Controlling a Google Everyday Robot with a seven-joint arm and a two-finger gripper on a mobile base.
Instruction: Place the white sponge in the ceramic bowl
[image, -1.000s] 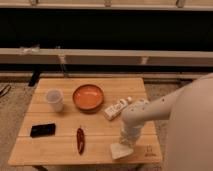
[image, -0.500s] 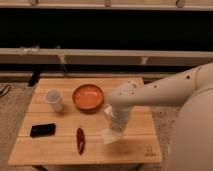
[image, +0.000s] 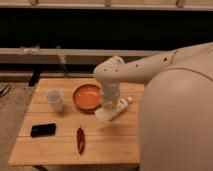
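White sponge (image: 102, 116) hangs gripped in the gripper (image: 109, 106), just right of the bowl (image: 86, 96), mid-bench.

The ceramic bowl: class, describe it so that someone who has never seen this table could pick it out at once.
Start at the wooden table and look to the middle of its far half. There, right of the translucent plastic cup and just left of the robot's pincer carrying the white sponge, sits the ceramic bowl. It is the only shallow, round, orange-red dish.
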